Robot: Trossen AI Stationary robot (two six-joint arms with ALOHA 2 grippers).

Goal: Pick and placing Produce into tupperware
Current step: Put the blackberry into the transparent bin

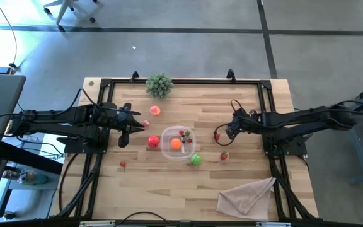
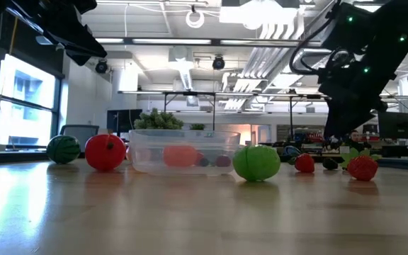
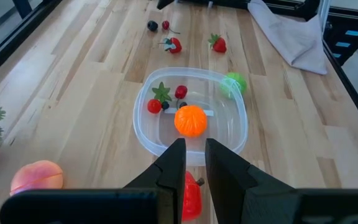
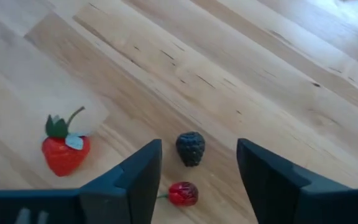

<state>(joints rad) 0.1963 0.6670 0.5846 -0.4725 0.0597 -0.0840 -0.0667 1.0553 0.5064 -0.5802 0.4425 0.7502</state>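
Two small berries sit under your right gripper (image 4: 191,180), jaws spread and empty: centre on the blackberry (image 4: 191,148), then close gently.

A bushy grey-green plant sprig (image 1: 159,84) sits at the far edge of the wooden table (image 1: 244,176), near the middle. A beige cloth (image 1: 247,196) lies crumpled at the near right corner, well apart from the sprig.
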